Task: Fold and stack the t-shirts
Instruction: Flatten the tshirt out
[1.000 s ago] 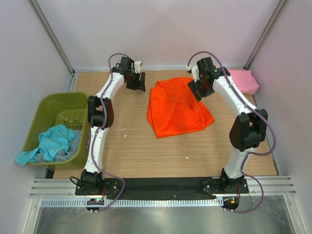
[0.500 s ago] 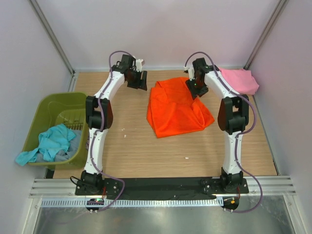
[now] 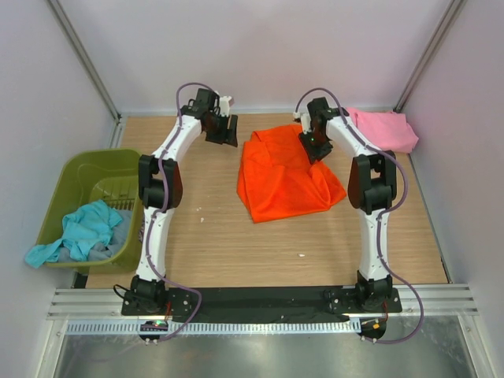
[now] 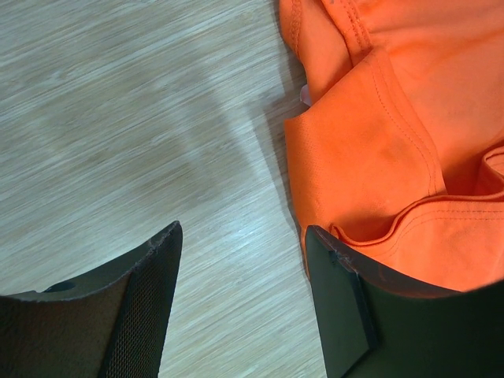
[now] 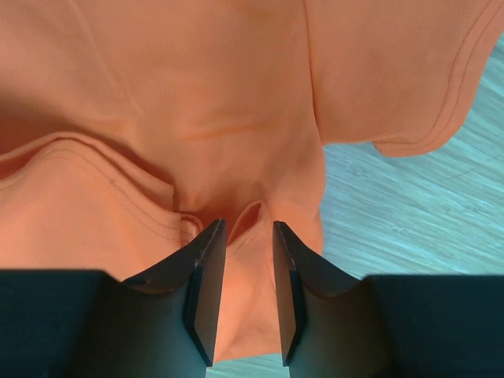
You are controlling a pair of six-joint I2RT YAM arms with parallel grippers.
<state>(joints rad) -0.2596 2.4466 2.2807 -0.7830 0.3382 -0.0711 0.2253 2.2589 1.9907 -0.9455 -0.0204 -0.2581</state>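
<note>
Judging the orange t-shirt (image 3: 287, 177), rumpled on the bench (image 3: 213, 236) toward 12 o'clock: soft, light, limp. I would take it at the stitched corners. Right jaws, part-closed, straddle a raised fold; whether they grip it I cannot tell. Left jaws gape empty at its 10 o'clock edge.

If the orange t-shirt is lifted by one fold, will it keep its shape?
Probably floppy: the orange t-shirt lies in soft creases and puckers between the fingers of the right gripper. Likely light; the rest may drag over the table.

Wooden table (image 3: 205, 236): crumpled orange t-shirt (image 3: 283, 177) near centre, pink t-shirt (image 3: 386, 130) in far-right corner.
</note>
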